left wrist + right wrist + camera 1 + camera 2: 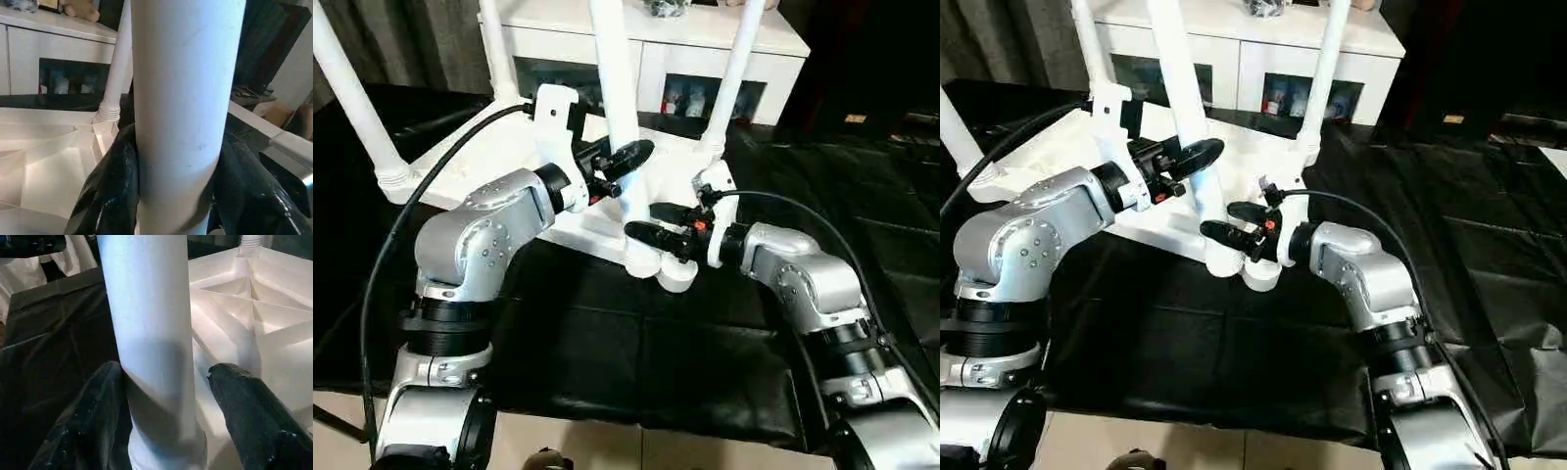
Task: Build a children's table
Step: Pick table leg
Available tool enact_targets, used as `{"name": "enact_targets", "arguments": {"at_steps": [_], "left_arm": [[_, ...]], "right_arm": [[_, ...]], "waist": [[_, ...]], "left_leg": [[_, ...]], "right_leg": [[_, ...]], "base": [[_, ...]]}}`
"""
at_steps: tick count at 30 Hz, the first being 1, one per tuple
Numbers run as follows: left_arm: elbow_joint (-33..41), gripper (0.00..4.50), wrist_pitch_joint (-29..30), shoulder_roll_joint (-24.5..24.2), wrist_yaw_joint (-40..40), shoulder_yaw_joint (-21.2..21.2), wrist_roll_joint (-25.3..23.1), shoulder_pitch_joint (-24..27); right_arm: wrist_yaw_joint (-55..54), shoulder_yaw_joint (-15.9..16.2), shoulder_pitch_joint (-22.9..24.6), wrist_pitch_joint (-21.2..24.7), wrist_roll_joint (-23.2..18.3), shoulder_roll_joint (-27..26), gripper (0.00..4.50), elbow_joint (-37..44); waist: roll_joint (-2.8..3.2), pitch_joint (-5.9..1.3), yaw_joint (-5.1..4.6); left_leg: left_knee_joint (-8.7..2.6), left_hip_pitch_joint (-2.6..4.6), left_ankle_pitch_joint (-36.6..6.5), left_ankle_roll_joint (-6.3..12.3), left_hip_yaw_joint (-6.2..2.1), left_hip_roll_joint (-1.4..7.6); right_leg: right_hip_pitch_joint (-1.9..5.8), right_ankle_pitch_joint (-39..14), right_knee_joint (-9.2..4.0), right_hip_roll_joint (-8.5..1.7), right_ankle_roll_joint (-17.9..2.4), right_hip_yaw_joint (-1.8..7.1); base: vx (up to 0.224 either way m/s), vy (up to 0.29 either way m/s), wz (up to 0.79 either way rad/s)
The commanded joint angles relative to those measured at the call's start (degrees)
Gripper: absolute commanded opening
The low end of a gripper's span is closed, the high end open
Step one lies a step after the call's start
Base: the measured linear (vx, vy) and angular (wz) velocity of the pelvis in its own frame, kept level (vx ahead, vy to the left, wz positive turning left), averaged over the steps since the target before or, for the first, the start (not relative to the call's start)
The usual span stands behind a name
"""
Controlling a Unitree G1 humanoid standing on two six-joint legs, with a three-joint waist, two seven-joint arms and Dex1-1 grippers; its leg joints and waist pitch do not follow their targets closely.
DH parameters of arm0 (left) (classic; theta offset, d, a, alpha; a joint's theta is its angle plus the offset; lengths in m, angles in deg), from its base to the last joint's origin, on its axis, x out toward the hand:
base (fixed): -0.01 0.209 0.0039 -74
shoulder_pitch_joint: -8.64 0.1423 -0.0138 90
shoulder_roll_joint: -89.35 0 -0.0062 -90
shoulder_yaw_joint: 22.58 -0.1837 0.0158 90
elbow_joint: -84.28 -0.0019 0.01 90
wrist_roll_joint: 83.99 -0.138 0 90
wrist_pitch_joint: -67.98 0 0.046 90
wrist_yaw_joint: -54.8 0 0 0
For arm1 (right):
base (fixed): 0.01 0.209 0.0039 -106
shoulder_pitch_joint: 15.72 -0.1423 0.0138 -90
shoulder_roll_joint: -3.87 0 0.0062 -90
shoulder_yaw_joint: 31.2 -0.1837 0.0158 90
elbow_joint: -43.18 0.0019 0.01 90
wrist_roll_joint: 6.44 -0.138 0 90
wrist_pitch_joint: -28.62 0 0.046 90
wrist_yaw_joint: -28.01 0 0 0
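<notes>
Two pincers: left [625,164] clamping smooth tapered leg [615,78], right [656,223] open, ribbed tabletop [254,308].

No readable text, label, brand, number or sign shows anywhere.

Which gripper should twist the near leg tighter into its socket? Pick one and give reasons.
Left, probably. The left gripper has both fingers closed on the near leg, while the right gripper, lower by the corner socket, shows one finger standing clear of it.
</notes>
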Motion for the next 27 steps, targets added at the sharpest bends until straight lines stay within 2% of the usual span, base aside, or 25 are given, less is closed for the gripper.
{"name": "enact_targets", "arguments": {"at_steps": [1, 5, 6, 8, 12, 16, 20, 21, 23, 24, 27], "left_arm": [[2.2, 1.80, 1.0, 0.5, -0.7, -0.7, 2.2, -1.2], [3.1, 1.80, 1.2, 0.0, -2.3, -1.7, 2.2, -1.1], [3.2, 1.80, 1.3, 0.0, -2.5, -1.8, 2.2, -1.0], [3.6, 1.80, 1.3, -0.2, -3.3, -2.4, 1.9, -1.0], [4.3, 1.80, 1.6, -0.4, -4.1, -2.9, 2.3, -0.8], [5.0, 1.80, 1.3, -1.2, -5.7, -4.4, 2.0, -0.6], [4.7, 1.80, 0.3, -1.7, -6.6, -5.7, 0.7, -0.8], [4.4, 1.80, 0.0, -1.7, -6.5, -5.8, 0.3, -1.0], [4.1, 1.80, -0.1, -1.6, -6.5, -5.6, 0.4, -1.3], [4.1, 1.80, 0.0, -1.6, -6.6, -5.4, 0.4, -1.4], [4.1, 1.80, 0.0, -1.7, -6.8, -5.3, 0.4, -1.5]], "right_arm": [[-0.6, -0.4, -1.0, 0.3, 1.1, 0.5, 3.05, -1.0], [-0.4, -0.5, -1.8, 0.7, 1.1, 0.9, 3.05, -2.0], [-0.4, -0.4, -2.1, 0.6, 1.3, 0.9, 3.05, -2.5], [0.0, -0.3, -2.8, 0.5, 1.5, 0.9, 3.05, -3.4], [0.3, 0.4, -3.6, 0.0, 2.2, 0.9, 3.05, -4.3], [4.7, 4.0, -3.0, -3.2, 4.3, 2.4, 3.05, -3.2], [7.5, 5.1, -2.3, -6.5, 4.8, 3.0, 3.05, -2.3], [7.6, 4.8, -2.1, -6.3, 4.6, 2.8, 3.34, -2.2], [7.1, 4.4, -2.0, -5.8, 4.2, 2.6, 3.45, -2.2], [6.8, 4.2, -1.9, -5.5, 4.0, 2.4, 3.53, -2.2], [6.8, 4.1, -1.8, -5.7, 4.1, 2.3, 3.78, -2.2]], "waist": [[-0.03, -4.34, -0.11], [-0.14, -4.27, -0.13], [-0.32, -4.27, -0.16], [-0.15, -4.27, -0.14], [-0.20, -4.28, -0.10], [-0.25, -4.22, -0.05], [-0.50, -4.19, -0.02], [-0.47, -4.18, -0.09], [-0.51, -4.14, -0.17], [-0.16, -4.16, -0.15], [-0.31, -4.20, -0.24]], "left_leg": [[-4.04, 1.40, -7.9, -1.52, -0.67, 1.55], [-4.10, 1.40, -8.5, -1.67, -0.68, 1.54], [-4.13, 1.39, -8.6, -1.65, -0.66, 1.57], [-4.11, 1.44, -8.7, -1.82, -0.68, 1.60], [-4.07, 1.48, -8.1, -1.73, -0.64, 1.61], [-4.11, 1.44, -8.2, -1.85, -0.64, 1.64], [-4.13, 1.26, -8.4, -1.73, -0.64, 1.64], [-4.10, 1.33, -8.6, -1.53, -0.63, 1.63], [-4.12, 1.31, -8.7, -1.39, -0.65, 1.61], [-4.12, 1.34, -8.8, -1.49, -0.69, 1.61], [-4.13, 1.42, -9.0, -1.62, -0.69, 1.63]], "right_leg": [[2.66, -3.8, -3.52, -2.88, -12.0, 1.80], [2.67, -5.0, -3.65, -2.95, -11.8, 1.81], [2.69, -5.3, -3.69, -2.96, -11.7, 1.81], [2.58, -5.8, -3.67, -2.99, -11.7, 1.81], [2.57, -5.1, -3.58, -2.98, -11.6, 1.85], [2.57, -5.0, -3.60, -2.98, -11.6, 1.82], [2.67, -5.0, -3.58, -3.06, -11.7, 1.86], [2.64, -5.1, -3.62, -3.00, -11.6, 1.88], [2.70, -5.6, -3.66, -2.98, -11.7, 1.88], [2.67, -5.6, -3.63, -3.01, -11.8, 1.89], [2.63, -5.5, -3.65, -2.87, -11.9, 1.84]], "base": [[0.000, 0.000, 0.00], [0.000, 0.000, 0.00], [0.000, 0.000, 0.00], [0.000, 0.000, 0.00], [0.000, 0.000, 0.00], [0.000, 0.000, 0.00], [0.000, 0.000, 0.00], [0.000, 0.000, 0.00], [0.000, 0.000, 0.00], [0.000, 0.000, 0.00], [0.000, 0.000, 0.00]]}}
